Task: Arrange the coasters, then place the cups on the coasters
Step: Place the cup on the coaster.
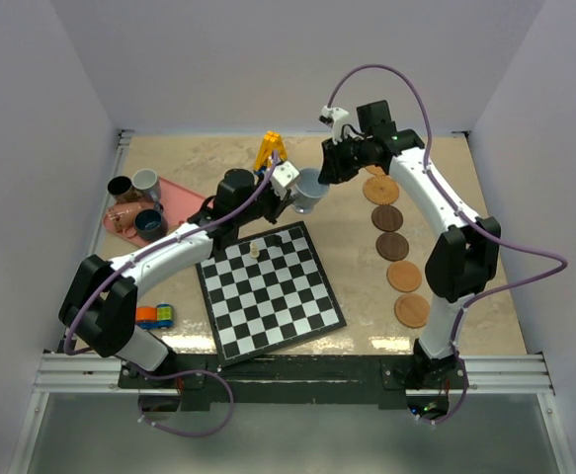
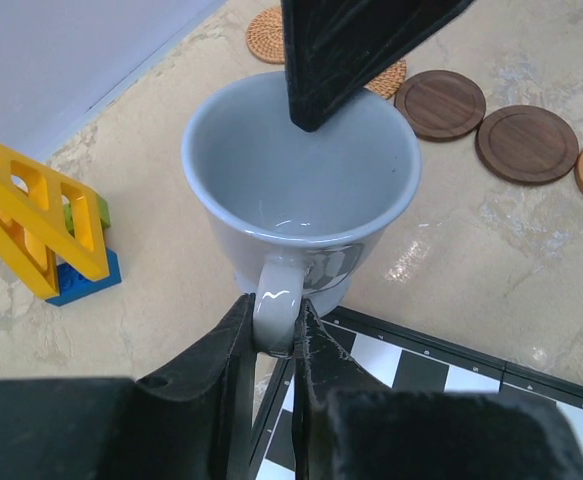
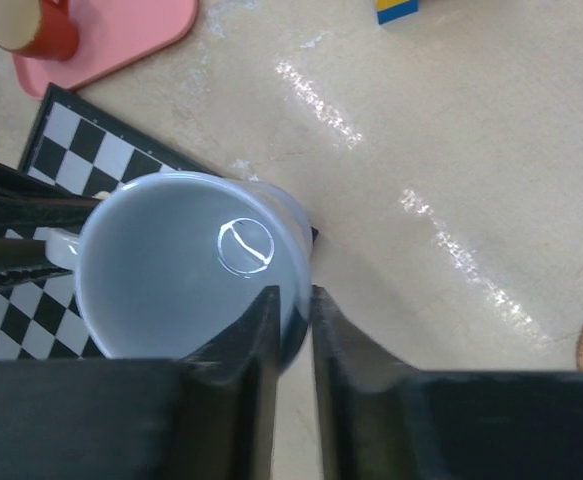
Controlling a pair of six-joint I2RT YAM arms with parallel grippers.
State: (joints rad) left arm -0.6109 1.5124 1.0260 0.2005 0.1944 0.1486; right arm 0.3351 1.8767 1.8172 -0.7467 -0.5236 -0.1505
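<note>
While the left jaws pinch the handle of the pale blue-white cup (image 2: 301,190), the right jaws are closed over its opposite rim, one finger inside and one outside. The cup sits between both pairs, at the chessboard's (image 2: 421,365) edge. The coasters (image 1: 391,246) lie in a row on the tabletop (image 1: 485,178), outward of the right jaws.

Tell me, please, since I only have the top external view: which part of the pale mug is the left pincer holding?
Observer: The left pincer clamps the handle of the pale blue-white mug.
Operator: Thank you. And how does the right pincer sit on it?
Observer: The right pincer has one finger inside the mug and one outside, pinching its wall.
</note>
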